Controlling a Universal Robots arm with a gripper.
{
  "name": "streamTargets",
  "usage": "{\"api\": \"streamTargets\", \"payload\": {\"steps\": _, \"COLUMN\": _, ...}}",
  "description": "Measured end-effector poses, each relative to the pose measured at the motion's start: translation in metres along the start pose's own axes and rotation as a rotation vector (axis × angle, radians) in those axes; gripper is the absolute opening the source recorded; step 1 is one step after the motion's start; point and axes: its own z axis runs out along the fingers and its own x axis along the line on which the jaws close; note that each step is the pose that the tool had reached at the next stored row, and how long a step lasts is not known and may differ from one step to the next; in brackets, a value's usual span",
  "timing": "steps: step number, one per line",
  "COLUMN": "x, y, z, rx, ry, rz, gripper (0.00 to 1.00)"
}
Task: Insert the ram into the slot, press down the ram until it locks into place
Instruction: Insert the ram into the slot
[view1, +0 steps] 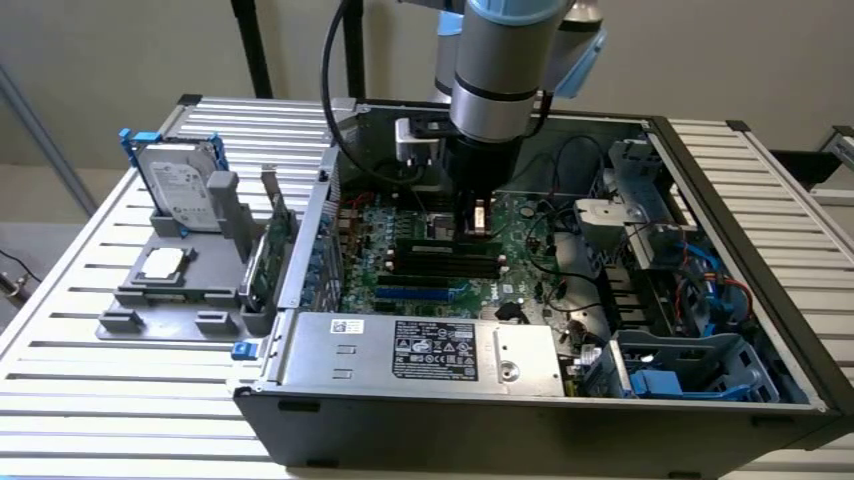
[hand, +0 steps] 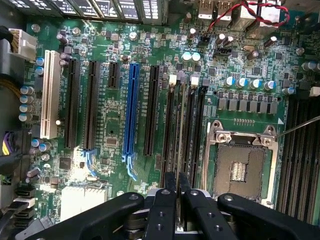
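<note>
- The gripper (hand: 177, 176) is low over the board (hand: 111, 122), just beside the CPU socket (hand: 240, 165), on the side toward the blue socket (hand: 131, 110).
- Its fingers are drawn in to a thin gap. The top edge of the ram (hand: 180, 125) runs straight into that gap, so I judge they are pinching the stick near one end.
- The ram stands on edge in a slot (hand: 182, 95), one of the black row between the CPU socket and the blue socket. The other slots in the row look bare.
- In the exterior view the gripper (view1: 470, 225) sits right on the ram (view1: 434, 247), whose pale label faces the camera.
- The stick lies level along the slot, not tipped. I cannot tell whether it is fully down or whether the end latches have closed.
- Handling, as I judge it:
  - The ram is light and stiff, a thin board that will not bend much before it cracks.
  - Its chips and bottom contacts are delicate, so the bare top edge and short ends are the safe places to grip or push.
  - Its flat faces are smooth, so a pinch across them may slip under load.
  - Holding near one end may rock the stick, and force over the middle should seat it more evenly.
</note>
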Motion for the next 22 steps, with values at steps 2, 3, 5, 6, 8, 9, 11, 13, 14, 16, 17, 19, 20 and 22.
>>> {"api": "streamTargets", "payload": {"steps": 2, "x": 0.0000, "y": 0.0000, "z": 0.0013, "rx": 0.0000, "ry": 0.0002, "rz": 0.001, "gripper": 0.13}}
{"api": "streamTargets", "payload": {"steps": 3, "x": 0.0000, "y": -0.0001, "z": 0.0016, "rx": 0.0000, "ry": 0.0002, "rz": 0.002, "gripper": 0.13}}
{"api": "streamTargets", "payload": {"steps": 5, "x": 0.0001, "y": 0.0000, "z": 0.0021, "rx": -0.0001, "ry": 0.0004, "rz": 0.003, "gripper": 0.13}}
{"api": "streamTargets", "payload": {"steps": 6, "x": 0.0002, "y": 0.0000, "z": 0.0023, "rx": 0.0000, "ry": 0.0001, "rz": 0.004, "gripper": 0.13}}
{"api": "streamTargets", "payload": {"steps": 8, "x": 0.0010, "y": 0.0001, "z": 0.0024, "rx": 0.0000, "ry": 0.0002, "rz": 0.005, "gripper": 0.13}}
{"api": "streamTargets", "payload": {"steps": 9, "x": 0.0015, "y": 0.0001, "z": 0.0025, "rx": 0.0000, "ry": 0.0002, "rz": 0.005, "gripper": 0.13}}
{"api": "streamTargets", "payload": {"steps": 11, "x": 0.0027, "y": 0.0001, "z": 0.0026, "rx": 0.0000, "ry": 0.0002, "rz": 0.005, "gripper": 0.13}}
{"api": "streamTargets", "payload": {"steps": 13, "x": 0.0043, "y": 0.0002, "z": 0.0027, "rx": -0.0001, "ry": 0.0003, "rz": 0.005, "gripper": 0.13}}
{"api": "streamTargets", "payload": {"steps": 14, "x": 0.0051, "y": 0.0003, "z": 0.0028, "rx": 0.0000, "ry": 0.0002, "rz": 0.005, "gripper": 0.13}}
{"api": "streamTargets", "payload": {"steps": 16, "x": 0.0060, "y": 0.0004, "z": 0.0029, "rx": 0.0000, "ry": 0.0002, "rz": 0.005, "gripper": 0.13}}
{"api": "streamTargets", "payload": {"steps": 17, "x": 0.0060, "y": 0.0004, "z": 0.0031, "rx": 0.0000, "ry": 0.0001, "rz": 0.005, "gripper": 0.13}}
{"api": "streamTargets", "payload": {"steps": 19, "x": 0.0062, "y": 0.0003, "z": 0.0037, "rx": 0.0000, "ry": 0.0002, "rz": 0.005, "gripper": 0.13}}
{"api": "streamTargets", "payload": {"steps": 20, "x": 0.0062, "y": 0.0003, "z": 0.0042, "rx": 0.0000, "ry": 0.0001, "rz": 0.005, "gripper": 0.13}}
{"api": "streamTargets", "payload": {"steps": 22, "x": 0.0062, "y": 0.0002, "z": 0.0054, "rx": 0.0000, "ry": 0.0002, "rz": 0.005, "gripper": 0.13}}
